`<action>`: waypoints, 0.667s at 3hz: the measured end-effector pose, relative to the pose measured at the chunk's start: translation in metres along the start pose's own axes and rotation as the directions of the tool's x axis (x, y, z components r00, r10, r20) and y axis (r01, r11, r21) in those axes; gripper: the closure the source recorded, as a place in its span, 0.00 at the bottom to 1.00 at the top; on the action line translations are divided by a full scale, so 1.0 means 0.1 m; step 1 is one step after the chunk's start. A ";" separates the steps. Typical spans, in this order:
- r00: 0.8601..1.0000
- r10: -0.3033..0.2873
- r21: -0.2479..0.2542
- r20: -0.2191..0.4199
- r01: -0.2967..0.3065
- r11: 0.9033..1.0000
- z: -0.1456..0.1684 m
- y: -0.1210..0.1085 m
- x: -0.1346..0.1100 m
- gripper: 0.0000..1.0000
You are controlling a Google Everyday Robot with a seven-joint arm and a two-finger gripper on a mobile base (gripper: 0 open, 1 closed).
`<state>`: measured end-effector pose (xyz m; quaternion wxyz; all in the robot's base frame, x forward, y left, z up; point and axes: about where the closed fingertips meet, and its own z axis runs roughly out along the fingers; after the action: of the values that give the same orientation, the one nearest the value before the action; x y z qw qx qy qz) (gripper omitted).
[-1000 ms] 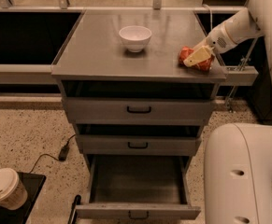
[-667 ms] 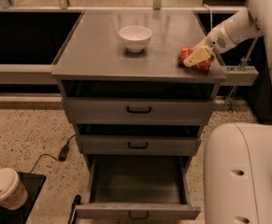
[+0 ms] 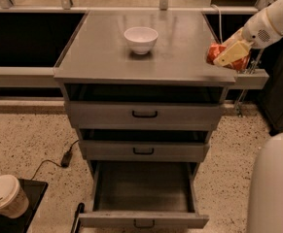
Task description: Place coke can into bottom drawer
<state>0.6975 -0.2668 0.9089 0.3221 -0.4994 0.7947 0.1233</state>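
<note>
The gripper sits at the 3 o'clock edge of the cabinet top, and its pale fingers are closed tight around the coke can. One finger lies across the can's near face and the other is tucked behind it. The can is tilted in the grasp, right at the edge of the steel surface, and I cannot tell whether its base touches the top. The white arm reaches out from the gripper toward 2 o'clock and leaves the picture at the upper right corner.

At 9 o'clock from the gripper, well apart from it, the white bowl stands upright in the back half of the top. Just below the gripper at 5 o'clock, a grey side ledge juts from the cabinet.

Down the front, the top drawer and the middle drawer are each pulled out slightly. The bottom drawer, at 7 o'clock from the gripper, is pulled far out with its dark inside showing.

On the speckled floor at 8 o'clock lies a black power cable. In the lower left corner a lidded paper cup stands on a black tray. The robot's white body fills the lower right.
</note>
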 end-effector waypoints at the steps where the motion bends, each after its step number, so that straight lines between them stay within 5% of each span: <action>1: 0.998 -0.031 0.080 0.058 0.026 0.996 -0.76 0.32 -0.03 1.00; 2: 0.986 -0.098 0.200 0.134 0.070 0.977 -1.53 0.81 -0.20 1.00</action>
<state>0.5735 -0.2934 1.0281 0.4304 -0.4889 0.7558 0.0669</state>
